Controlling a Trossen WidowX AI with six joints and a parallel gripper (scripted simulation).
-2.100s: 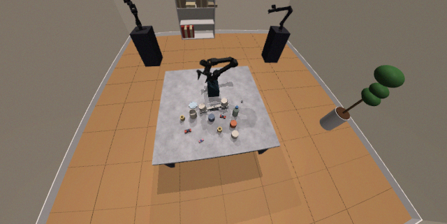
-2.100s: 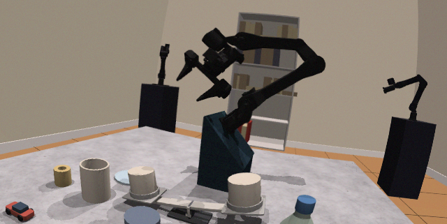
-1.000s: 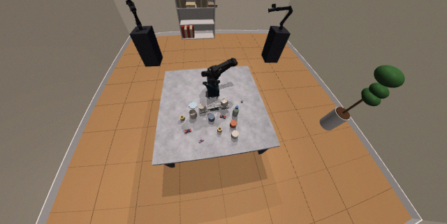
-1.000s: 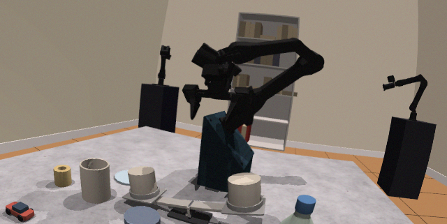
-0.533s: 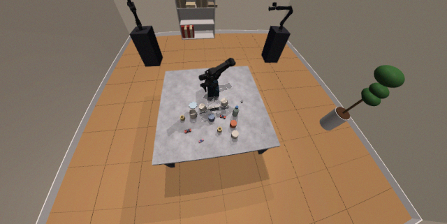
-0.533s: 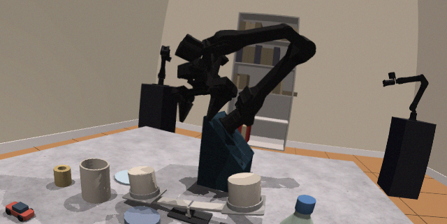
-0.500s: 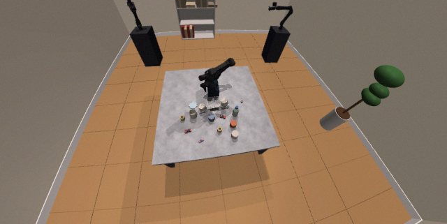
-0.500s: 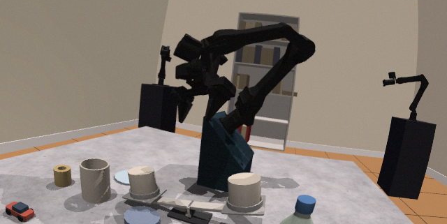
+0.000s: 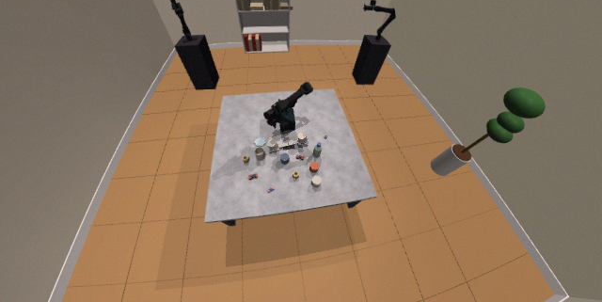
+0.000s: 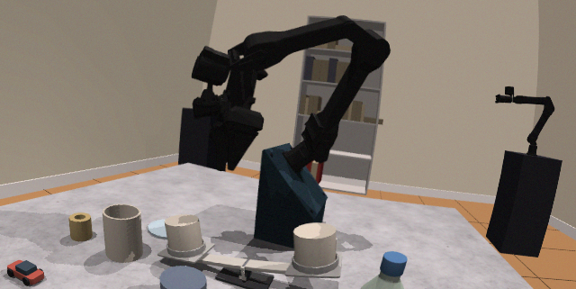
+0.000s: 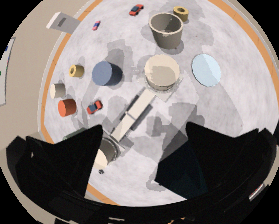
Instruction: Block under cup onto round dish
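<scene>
- Two identical beige cups stand upturned on the end pads of a small balance (image 10: 245,264) near the front of the grey table (image 10: 418,239): the left cup (image 10: 184,234) and the right cup (image 10: 314,246), both untouched.
- One dark arm rises from its blue base (image 10: 288,199) behind the balance, folds over at the elbow and points its gripper (image 10: 235,145) down, high above the table and back from the left cup.
- Its fingers are spread almost to the limit and grip nothing.
- Just beside the left cup lies the pale blue round dish (image 10: 157,228), flat on the table, no cup above it.
- No block is in sight; both cups cover their pads.
- Around them sit an open grey mug (image 10: 121,231), a small yellow ring (image 10: 80,226), a red toy car (image 10: 25,272) and a blue-capped bottle (image 10: 391,271).
</scene>
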